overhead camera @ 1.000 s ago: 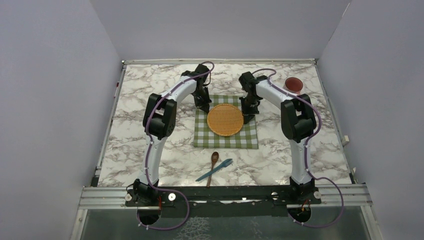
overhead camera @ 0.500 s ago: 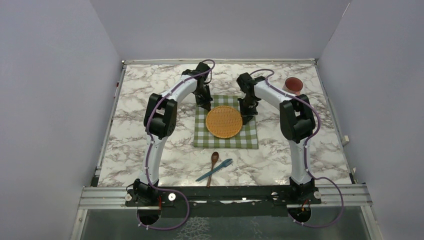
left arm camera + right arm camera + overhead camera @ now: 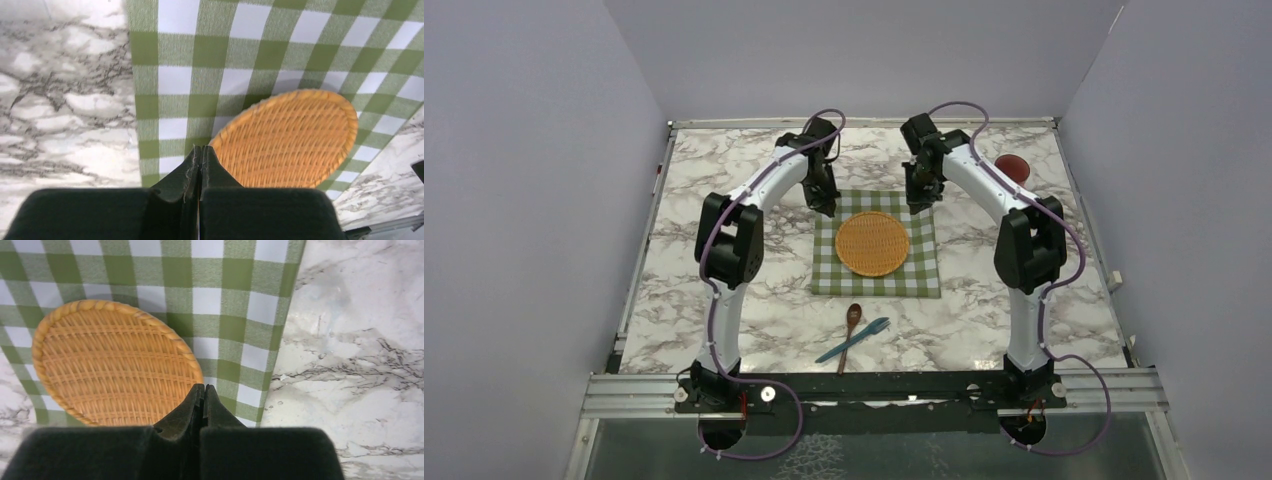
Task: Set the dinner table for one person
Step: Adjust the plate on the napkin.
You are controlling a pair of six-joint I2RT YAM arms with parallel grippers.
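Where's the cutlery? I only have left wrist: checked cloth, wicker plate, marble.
Observer: A wooden spoon and a blue fork lie crossed on the dinner table, on the near side of the checked cloth.
Operator: Any cup?
Observer: A red cup at the far right, beside the right arm.
Operator: Right side?
Observer: The right gripper sits over the cloth's far right corner, jaws shut, empty.

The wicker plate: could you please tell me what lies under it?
The green checked cloth, spread on the marble table; the wicker plate hides the cloth's middle.
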